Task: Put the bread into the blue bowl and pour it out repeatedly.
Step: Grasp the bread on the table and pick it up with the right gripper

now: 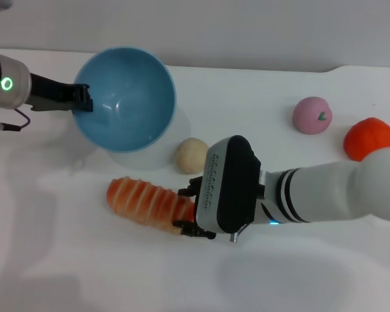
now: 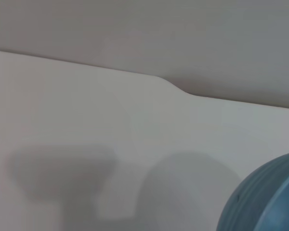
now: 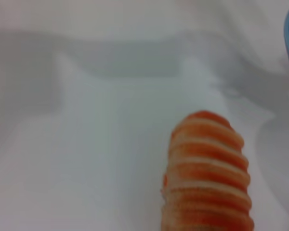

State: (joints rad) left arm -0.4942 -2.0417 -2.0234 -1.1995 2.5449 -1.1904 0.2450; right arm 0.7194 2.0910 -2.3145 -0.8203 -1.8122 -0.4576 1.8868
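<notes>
A: Can you read any text in these views?
B: No. The right gripper (image 1: 187, 211) housing carries a line of tiny print, illegible. At left edge, the left arm (image 1: 7, 83) shows a green ring light.

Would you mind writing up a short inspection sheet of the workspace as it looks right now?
Surface: white table, with shadows on it.
Job's things: bread lies on the table, outside the bowl; blue bowl is tilted, its inside facing the camera, with nothing seen in it.
Clutter: small beige ball beside the bread; pink round item and orange item on the robot's right side.
Grippers: left gripper grips the bowl's rim; right gripper is at one end of the bread, fingers on either side of it.
Cables: a dark cable at the left arm.
Surroundings: plain grey wall behind the table.
</notes>
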